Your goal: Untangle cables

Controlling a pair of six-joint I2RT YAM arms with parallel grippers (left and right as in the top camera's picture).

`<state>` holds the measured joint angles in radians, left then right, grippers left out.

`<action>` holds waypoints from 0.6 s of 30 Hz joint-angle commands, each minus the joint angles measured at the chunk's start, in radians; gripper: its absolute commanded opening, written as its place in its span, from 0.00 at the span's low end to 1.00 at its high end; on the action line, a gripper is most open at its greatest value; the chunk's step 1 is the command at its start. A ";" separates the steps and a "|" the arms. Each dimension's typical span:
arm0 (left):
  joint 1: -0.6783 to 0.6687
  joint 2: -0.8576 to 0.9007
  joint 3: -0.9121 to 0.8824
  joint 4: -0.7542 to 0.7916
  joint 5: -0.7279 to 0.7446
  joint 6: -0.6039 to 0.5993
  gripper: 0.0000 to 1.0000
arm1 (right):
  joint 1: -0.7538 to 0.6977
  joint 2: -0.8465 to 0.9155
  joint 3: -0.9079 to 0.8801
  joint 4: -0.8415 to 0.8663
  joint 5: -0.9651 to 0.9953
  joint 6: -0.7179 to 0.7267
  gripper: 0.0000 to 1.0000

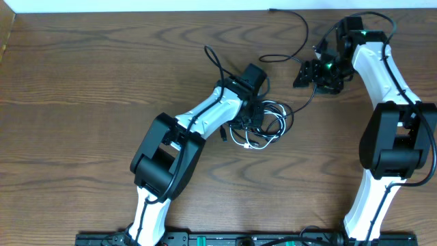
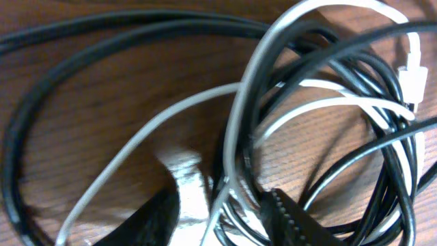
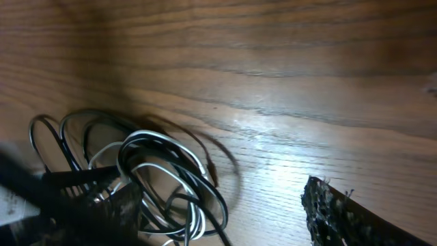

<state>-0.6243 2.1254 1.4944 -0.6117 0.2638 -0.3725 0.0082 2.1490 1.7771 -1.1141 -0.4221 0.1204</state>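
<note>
The cables lie in a tangle of black loops and one white cord at the table's middle. My left gripper points down into the tangle. In the left wrist view its two fingers stand apart, with the white cord and black strands running between them; a white plug shows at the upper right. My right gripper is open, up and to the right of the tangle. Its view shows the tangle at the lower left, part of it between its fingers beside bare wood.
A thin black cable curves from the far table edge towards the right gripper, and another strand runs from there down to the tangle. A loose black loop lies right of the left wrist.
</note>
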 commanded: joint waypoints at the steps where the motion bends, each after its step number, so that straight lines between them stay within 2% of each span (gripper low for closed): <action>1: -0.010 0.026 -0.005 -0.004 -0.011 -0.041 0.38 | 0.018 -0.025 0.010 -0.001 0.002 -0.010 0.73; 5: -0.012 0.026 -0.005 -0.002 -0.011 -0.090 0.26 | 0.023 -0.025 0.010 -0.001 0.001 -0.010 0.72; 7: -0.012 0.026 -0.005 -0.003 -0.015 -0.089 0.08 | 0.024 -0.025 0.010 -0.001 0.001 -0.010 0.72; 11: 0.008 0.000 0.011 -0.015 -0.002 -0.045 0.08 | 0.026 -0.025 0.010 -0.001 -0.004 -0.010 0.68; 14: 0.031 -0.064 0.048 -0.031 0.068 0.047 0.07 | 0.033 -0.025 0.010 0.003 -0.046 -0.015 0.64; 18: 0.052 -0.207 0.055 -0.030 0.152 0.136 0.07 | 0.046 -0.043 0.021 0.011 -0.228 -0.140 0.57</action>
<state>-0.5926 2.0727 1.5013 -0.6403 0.3260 -0.3496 0.0338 2.1490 1.7771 -1.1030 -0.4931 0.0834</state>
